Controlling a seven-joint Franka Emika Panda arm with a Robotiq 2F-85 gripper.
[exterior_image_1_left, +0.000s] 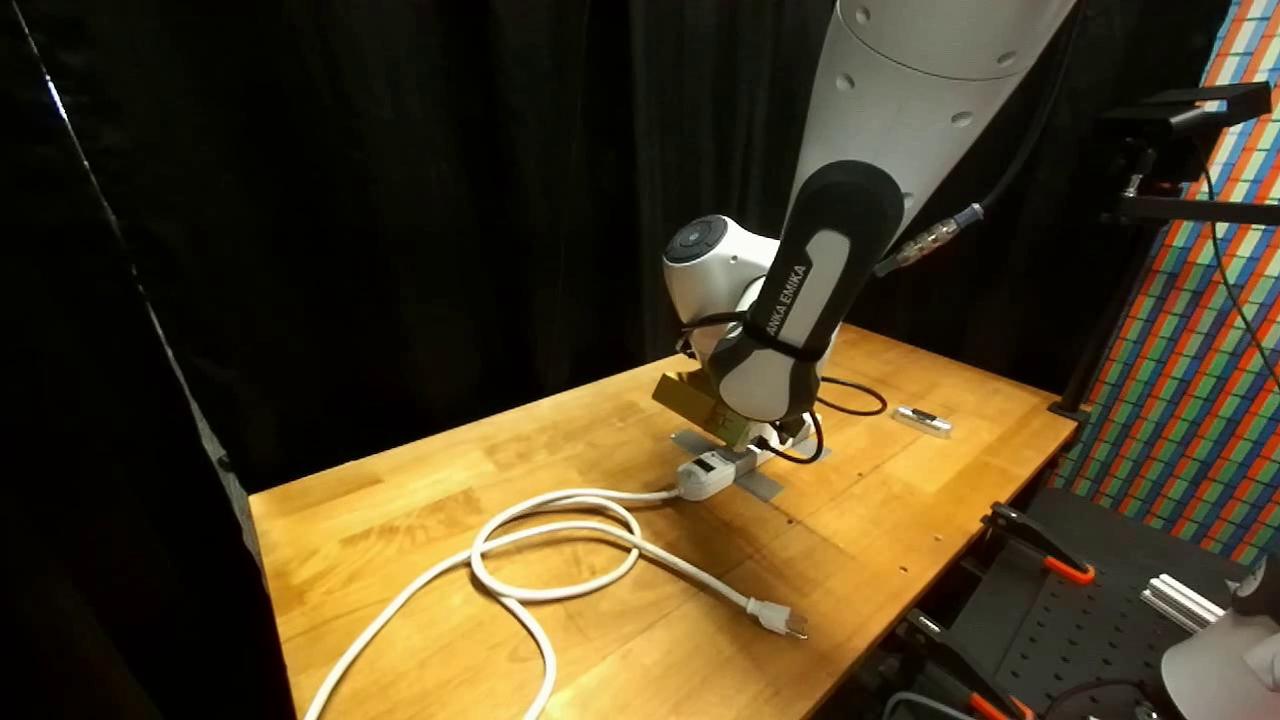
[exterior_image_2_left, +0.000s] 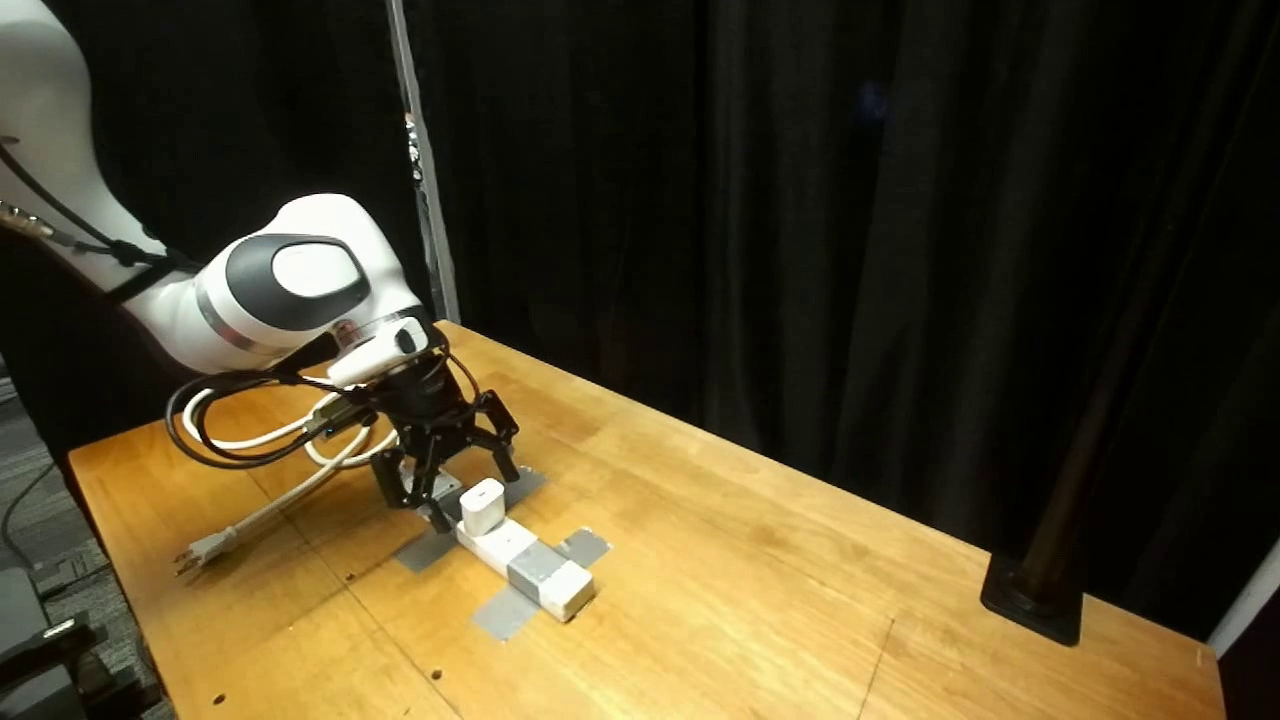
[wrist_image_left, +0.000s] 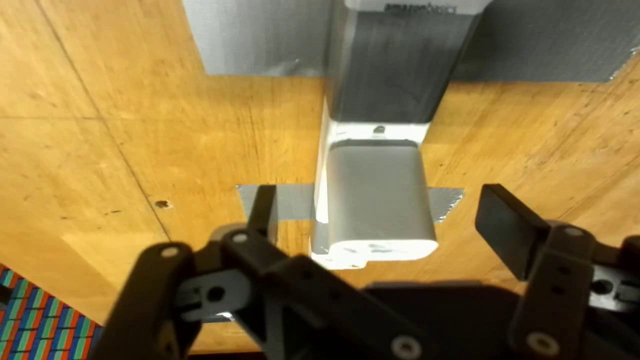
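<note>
1. Warm, fairly bright light covers the desk (exterior_image_1_left: 420, 475) in all three views, while the curtain (exterior_image_2_left: 800, 250) sinks to near black with only faint folds.
2. Light seems to fall from above: in an exterior view, upper surfaces of the arm (exterior_image_2_left: 330, 220) shine almost white.
3. A soft shadow darkens the desk near the strip (exterior_image_1_left: 705, 477).
4. In the wrist view, the adapter (wrist_image_left: 380, 192) has a broad side grey with shade; its lower end burns out to white.
5. There, the tape (wrist_image_left: 260, 35) gives a dull sheen.
6. The fingers (wrist_image_left: 505, 227), close to the lens, look blurred.
7. Both exterior views are slightly soft.
</note>
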